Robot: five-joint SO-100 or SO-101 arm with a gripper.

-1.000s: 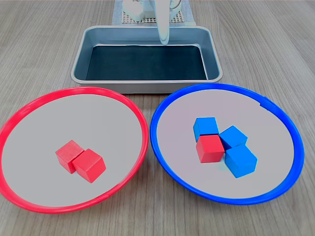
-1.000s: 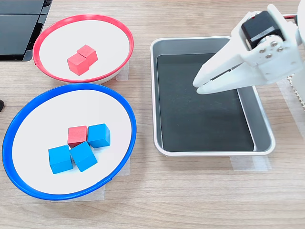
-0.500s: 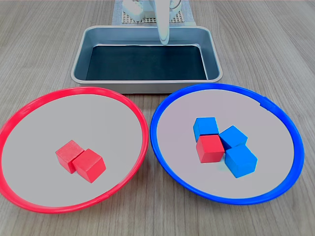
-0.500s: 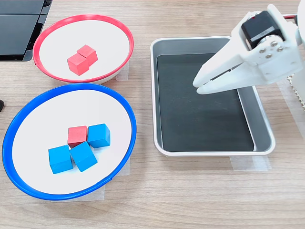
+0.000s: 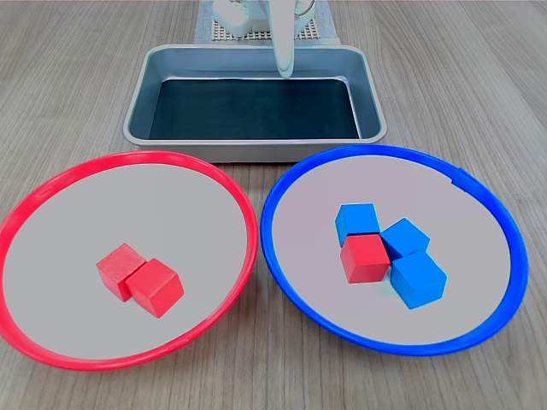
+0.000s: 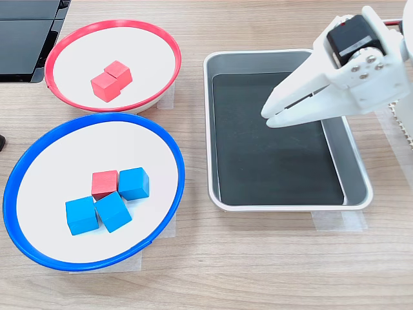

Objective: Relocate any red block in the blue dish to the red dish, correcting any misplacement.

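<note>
While apparently closed, gripper [image 6: 271,116] over tray [image 6: 353,169].

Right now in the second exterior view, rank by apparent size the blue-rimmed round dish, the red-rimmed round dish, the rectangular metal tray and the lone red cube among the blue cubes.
1. Blue-rimmed round dish and rectangular metal tray: too close to rank.
2. Red-rimmed round dish, though it sits farther from the camera.
3. Red cube, smallest.

Red dish [image 5: 248,224] rim cut off at left edge.
</note>
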